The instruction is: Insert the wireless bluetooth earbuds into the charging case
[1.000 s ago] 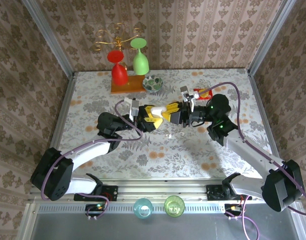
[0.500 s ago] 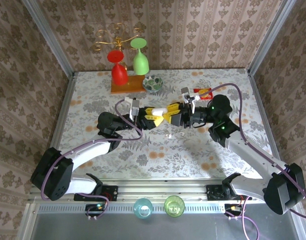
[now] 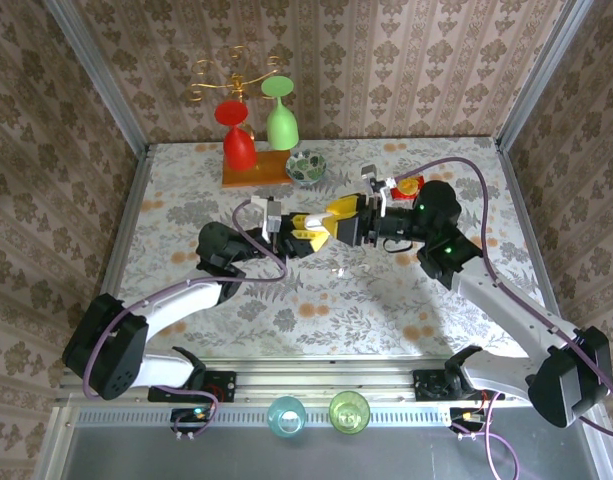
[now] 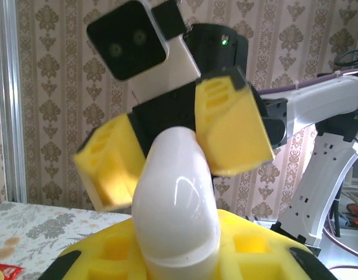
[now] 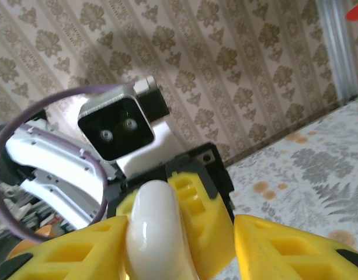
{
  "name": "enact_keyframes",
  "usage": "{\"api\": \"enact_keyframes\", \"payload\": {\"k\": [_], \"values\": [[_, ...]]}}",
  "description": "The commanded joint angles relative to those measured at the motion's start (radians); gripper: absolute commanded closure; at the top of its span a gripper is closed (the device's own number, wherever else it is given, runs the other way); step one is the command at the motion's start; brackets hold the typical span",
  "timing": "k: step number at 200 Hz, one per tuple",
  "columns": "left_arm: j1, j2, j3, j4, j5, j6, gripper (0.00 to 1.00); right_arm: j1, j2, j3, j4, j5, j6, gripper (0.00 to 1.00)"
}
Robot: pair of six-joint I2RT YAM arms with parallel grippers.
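A white pebble-shaped charging case (image 4: 177,198) stands up out of my left gripper (image 4: 179,254), whose yellow jaws are shut on its lower end. My right gripper (image 4: 173,154) faces it head-on, and its yellow fingers (image 4: 231,125) are spread to either side of the case's top. From the right wrist, the case (image 5: 158,233) lies between that gripper's open fingers (image 5: 295,248), close against the left one. Both grippers meet mid-table, the left (image 3: 308,234) and the right (image 3: 336,214). Two tiny whitish pieces (image 3: 338,270), possibly the earbuds, lie on the tablecloth below them.
At the back left, red and green glasses (image 3: 256,135) sit on a wooden base under a gold rack, with a small patterned bowl (image 3: 306,166) beside them. A red and orange packet (image 3: 408,184) lies behind the right wrist. Two cups (image 3: 318,412) stand at the front rail.
My right gripper has moved toward the far side and turned, and its wrist has shifted back. The left gripper has stayed still with the case in it.
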Motion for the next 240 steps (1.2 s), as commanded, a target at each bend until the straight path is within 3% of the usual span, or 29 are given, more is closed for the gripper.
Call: {"api": "enact_keyframes", "payload": {"k": [1, 27, 79, 116, 143, 173, 196, 240], "values": [[-0.02, -0.019, 0.001, 0.078, 0.093, 0.043, 0.97, -0.012, 0.032, 0.039, -0.096, 0.17, -0.014, 0.49], [-0.019, -0.022, -0.003, 0.076, 0.091, 0.055, 0.97, -0.014, 0.044, 0.05, -0.111, 0.197, -0.022, 0.45], [0.007, -0.03, -0.024, 0.02, 0.038, 0.117, 0.96, -0.014, 0.049, 0.075, -0.107, 0.163, -0.016, 0.26], [0.013, -0.101, -0.03, -0.33, -0.082, 0.428, 0.96, -0.014, -0.006, 0.049, -0.083, 0.158, -0.012, 0.12], [0.023, -0.13, -0.029, -0.537, -0.15, 0.597, 0.95, -0.017, -0.068, 0.018, -0.135, 0.265, -0.011, 0.11], [0.057, -0.132, -0.067, -0.54, -0.189, 0.631, 0.96, -0.089, -0.094, -0.059, -0.154, 0.395, 0.089, 0.13], [0.075, -0.137, -0.085, -0.544, -0.19, 0.632, 0.96, -0.156, -0.053, -0.058, -0.324, 0.484, 0.14, 0.17], [0.078, -0.161, -0.124, -0.577, -0.219, 0.663, 0.95, -0.16, 0.117, 0.005, -0.617, 0.56, 0.165, 0.3]]}}
